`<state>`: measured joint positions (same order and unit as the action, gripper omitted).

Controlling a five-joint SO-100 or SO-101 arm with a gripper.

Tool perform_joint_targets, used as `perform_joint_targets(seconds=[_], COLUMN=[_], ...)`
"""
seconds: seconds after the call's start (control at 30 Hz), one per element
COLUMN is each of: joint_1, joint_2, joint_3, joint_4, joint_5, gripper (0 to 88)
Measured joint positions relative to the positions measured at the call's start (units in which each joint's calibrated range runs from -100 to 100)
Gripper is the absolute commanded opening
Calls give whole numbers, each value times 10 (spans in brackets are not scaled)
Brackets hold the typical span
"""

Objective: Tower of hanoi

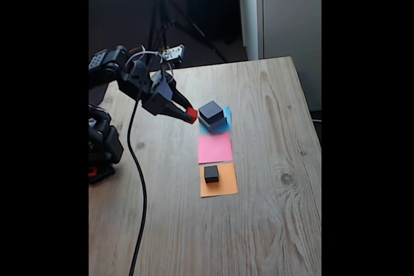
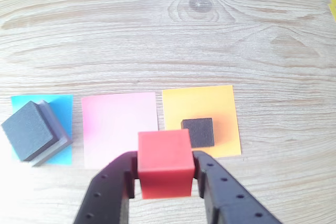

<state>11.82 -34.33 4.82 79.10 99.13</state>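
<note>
My gripper (image 2: 164,174) is shut on the tiny red cube (image 2: 165,163), held in the air above the table. In the fixed view the gripper (image 1: 189,115) with the red cube (image 1: 192,115) hangs just left of the blue paper square. On that blue square (image 2: 64,109) a medium black block (image 2: 27,129) sits stacked on the wide flat grey block (image 2: 59,139); the fixed view shows this stack (image 1: 211,114) too. A small dark grey block (image 2: 199,131) rests alone on the orange square (image 2: 205,103), also seen in the fixed view (image 1: 211,173).
A bare pink square (image 1: 215,148) lies between the blue and orange ones on the wooden table (image 1: 272,224). A black cable (image 1: 138,179) runs down the table's left side. The arm's base (image 1: 103,150) stands at the left edge. A tripod (image 1: 162,11) stands behind the table.
</note>
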Motion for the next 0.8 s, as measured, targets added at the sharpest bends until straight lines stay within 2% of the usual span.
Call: perform_joint_targets(seconds=[0.2,0.4,0.5,0.8], joint_1=[-36,-65,-68,-47], joint_2=[0,-36,-76,-180], joint_3=[-133,-87,27,512], joint_4=[110,120,38,-351], joint_5=[0,0,-9,2], gripper=[45,55,55,53])
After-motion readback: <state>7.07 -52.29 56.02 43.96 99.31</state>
